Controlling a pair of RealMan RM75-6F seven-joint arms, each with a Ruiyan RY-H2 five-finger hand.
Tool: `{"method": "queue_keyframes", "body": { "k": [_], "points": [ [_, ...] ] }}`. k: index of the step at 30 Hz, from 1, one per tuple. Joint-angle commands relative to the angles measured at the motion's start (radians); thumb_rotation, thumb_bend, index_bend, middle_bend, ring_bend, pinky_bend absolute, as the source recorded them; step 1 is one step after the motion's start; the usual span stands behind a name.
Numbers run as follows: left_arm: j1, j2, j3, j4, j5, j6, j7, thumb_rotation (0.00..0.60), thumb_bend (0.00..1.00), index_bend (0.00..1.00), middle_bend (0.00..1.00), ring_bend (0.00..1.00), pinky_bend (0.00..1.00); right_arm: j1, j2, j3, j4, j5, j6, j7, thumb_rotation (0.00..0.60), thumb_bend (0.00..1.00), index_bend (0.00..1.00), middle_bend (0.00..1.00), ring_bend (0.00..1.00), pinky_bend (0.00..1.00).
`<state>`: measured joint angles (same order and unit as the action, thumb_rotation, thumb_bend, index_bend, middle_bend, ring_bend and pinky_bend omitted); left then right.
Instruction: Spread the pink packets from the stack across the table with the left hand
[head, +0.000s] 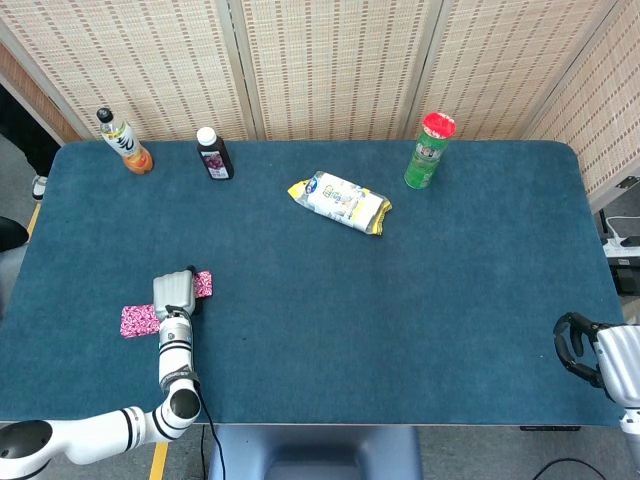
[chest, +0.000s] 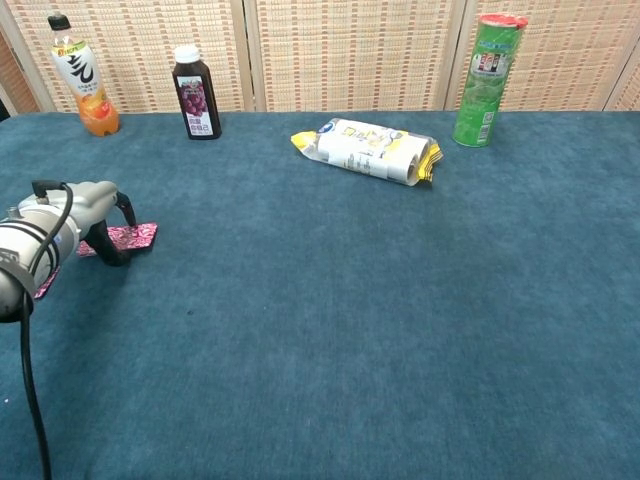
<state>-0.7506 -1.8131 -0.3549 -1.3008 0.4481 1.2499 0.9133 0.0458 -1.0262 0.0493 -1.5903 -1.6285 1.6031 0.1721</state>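
Broadly, one blue surface (head: 420, 290) carries everything; behind it stands a woven screen (head: 330, 60) of several panels. One left robot hand (head: 174, 293) lies low at the near left of the surface, its dark fingers (chest: 108, 240) curled down onto the pink packets (head: 139, 319); two pink patches show, one (head: 203, 283) just beyond the left robot hand and touching it, the other just to its outer side, and in the chest view the farther one (chest: 135, 234) lies flat under the fingertips; whether the hand pinches a packet or only presses on it I cannot tell, and how many packets make up each patch is too small to count. One right robot hand (head: 590, 350) sits at the near right edge, well apart from the left robot hand, its dark fingers curled in with nothing visible in them. Far across from the left robot hand, toward the middle, lies one white-and-yellow snack bag (head: 340, 201) on its side; beyond that, toward the right, one green canister (head: 430, 151) with a red lid stands upright. At the back edge, beyond the left robot hand, stand two bottles: one orange drink bottle (head: 124, 142) farther to the left, and one dark juice bottle (head: 214, 154) near it, both upright and apart.
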Motion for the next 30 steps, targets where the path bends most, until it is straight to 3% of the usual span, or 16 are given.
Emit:
{"method": "queue_keyframes", "body": {
  "k": [1, 5, 12, 19, 25, 30],
  "points": [
    [0.001, 0.0, 0.001, -0.001, 0.005, 0.003, -0.006, 0.6, 0.33, 0.32, 1.0, 1.0, 1.0, 0.0, 0.0, 0.0, 0.0, 0.0, 0.0, 0.001, 0.6, 0.43, 0.95, 0.78, 0.88, 1.0],
    [0.006, 0.004, 0.004, -0.01, 0.02, 0.011, -0.018, 0.6, 0.33, 0.36, 1.0, 1.0, 1.0, 0.0, 0.0, -0.001, 0.001, -0.001, -0.001, 0.001, 0.6, 0.43, 0.95, 0.78, 0.88, 1.0],
    [0.023, 0.017, 0.019, -0.045, 0.06, 0.034, -0.049, 0.6, 0.33, 0.52, 1.0, 1.0, 1.0, 0.001, -0.002, 0.0, 0.001, 0.001, 0.0, 0.0, 0.6, 0.43, 0.95, 0.78, 0.88, 1.0],
    [0.063, 0.056, 0.051, -0.136, 0.124, 0.089, -0.081, 0.6, 0.33, 0.58, 1.0, 1.0, 1.0, 0.002, -0.002, 0.001, 0.001, 0.003, -0.003, 0.001, 0.6, 0.43, 0.95, 0.78, 0.88, 1.0],
    [0.152, 0.136, 0.128, -0.321, 0.2, 0.187, -0.113, 0.6, 0.33, 0.59, 1.0, 1.0, 1.0, 0.002, 0.001, 0.001, -0.001, 0.002, -0.001, 0.006, 0.6, 0.43, 0.95, 0.78, 0.88, 1.0],
    [0.24, 0.22, 0.222, -0.463, 0.285, 0.272, -0.14, 0.6, 0.34, 0.58, 1.0, 1.0, 1.0, 0.0, 0.001, 0.0, -0.001, -0.001, 0.003, 0.009, 0.6, 0.43, 0.95, 0.78, 0.88, 1.0]
  ]
}}
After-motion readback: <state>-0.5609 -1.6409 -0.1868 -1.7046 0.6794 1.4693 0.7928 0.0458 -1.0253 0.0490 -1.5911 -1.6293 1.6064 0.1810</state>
